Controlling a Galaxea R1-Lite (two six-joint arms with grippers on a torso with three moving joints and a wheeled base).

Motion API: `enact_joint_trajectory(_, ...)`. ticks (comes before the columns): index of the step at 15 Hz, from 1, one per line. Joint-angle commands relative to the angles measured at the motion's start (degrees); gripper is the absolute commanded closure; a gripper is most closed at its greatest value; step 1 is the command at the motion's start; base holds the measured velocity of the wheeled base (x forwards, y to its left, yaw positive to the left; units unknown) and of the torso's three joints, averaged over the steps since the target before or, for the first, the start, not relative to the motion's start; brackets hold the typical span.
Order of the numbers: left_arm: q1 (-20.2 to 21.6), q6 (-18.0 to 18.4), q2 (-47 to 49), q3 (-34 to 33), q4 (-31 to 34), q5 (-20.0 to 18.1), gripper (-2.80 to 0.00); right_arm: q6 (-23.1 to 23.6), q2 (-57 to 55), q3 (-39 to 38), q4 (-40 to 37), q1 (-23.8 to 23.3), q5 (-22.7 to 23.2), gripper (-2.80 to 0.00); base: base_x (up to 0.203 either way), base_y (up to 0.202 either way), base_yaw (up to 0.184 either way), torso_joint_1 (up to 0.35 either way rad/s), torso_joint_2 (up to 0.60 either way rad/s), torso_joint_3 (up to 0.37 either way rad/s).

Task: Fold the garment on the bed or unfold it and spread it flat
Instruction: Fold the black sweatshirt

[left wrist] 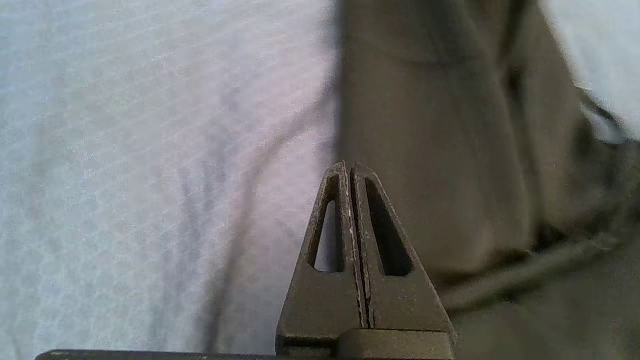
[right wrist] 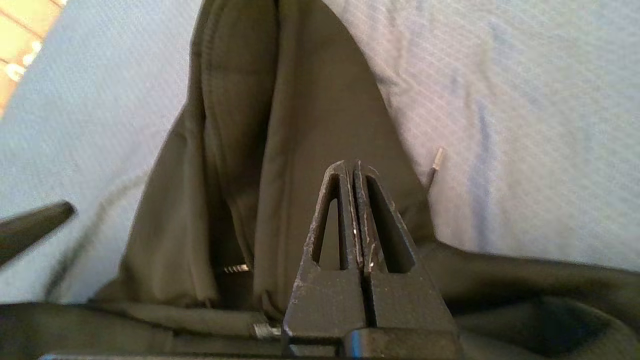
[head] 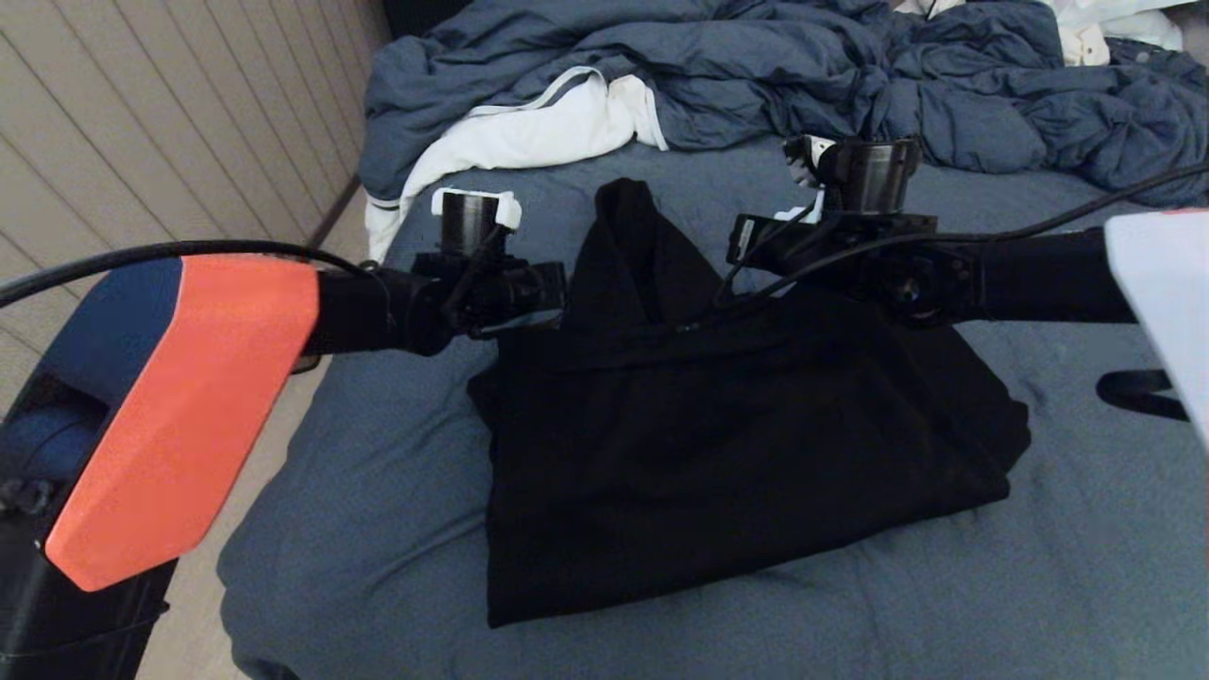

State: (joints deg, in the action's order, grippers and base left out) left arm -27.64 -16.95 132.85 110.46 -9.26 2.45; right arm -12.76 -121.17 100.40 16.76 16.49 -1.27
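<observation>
Presently the hoodie (head: 737, 444) lies near the middle of the bed (head: 378, 529), already folded into a rough rectangle, with the hood pointing toward twelve o'clock. Both arms hang above its collar end. The left gripper (left wrist: 351, 170) sits at about ten o'clock from the garment's centre, over the line where hood and sheet meet; its fingers are pressed together on nothing. The right gripper (right wrist: 354, 167) sits at about one o'clock, over the hood, fingers likewise closed and empty.

Judgement: the folding appears largely done, with sleeves tucked under or inside. The step in hand looks like a pause between folds or a final tidying. A further fold would call for opening the fingers, lowering to a hem or the hood tip, and pinching a single layer cleanly.

Limits: black cloth hides the fold lines, zipper and sleeves in the head view. The arms mask the collar. A drawstring tip (right wrist: 437, 159) shows on the sheet. A duvet (head: 756, 76) and white cloth (head: 529, 132) lie beyond at twelve o'clock.
</observation>
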Motion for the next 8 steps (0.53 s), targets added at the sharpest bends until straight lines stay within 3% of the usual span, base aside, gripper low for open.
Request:
enact_joint_trajectory(1, -0.5, -0.7, -0.5, -1.6, -0.4, 2.2, 0.0, -0.2, -2.2, 0.7, 0.6, 1.0, -0.2, 0.0, 0.0, 0.0, 0.0, 0.0, 0.0, 0.0)
enact_joint_trajectory(3, 0.8, -2.3, -6.5, -8.5, -0.5, 2.7, 0.0, 0.3, -5.7, 4.3, 1.3, 2.0, -0.7, 0.0, 0.0, 0.0, 0.0, 0.0, 0.0, 0.0)
enact_joint_trajectory(5, 1.9, -3.2, -13.4, -20.0, -2.4, 2.4, 0.0, 0.7, -10.1, 10.5, -0.5, 3.0, -1.9, 0.0, 0.0, 0.0, 0.0, 0.0, 0.0, 0.0)
enact_joint_trajectory(8, 3.9, -3.4, -24.7, -40.3, -12.8, 2.0, 0.0, 4.8, -13.2, 12.5, 0.2, 3.6, -6.6, 0.0, 0.0, 0.0, 0.0, 0.0, 0.0, 0.0)
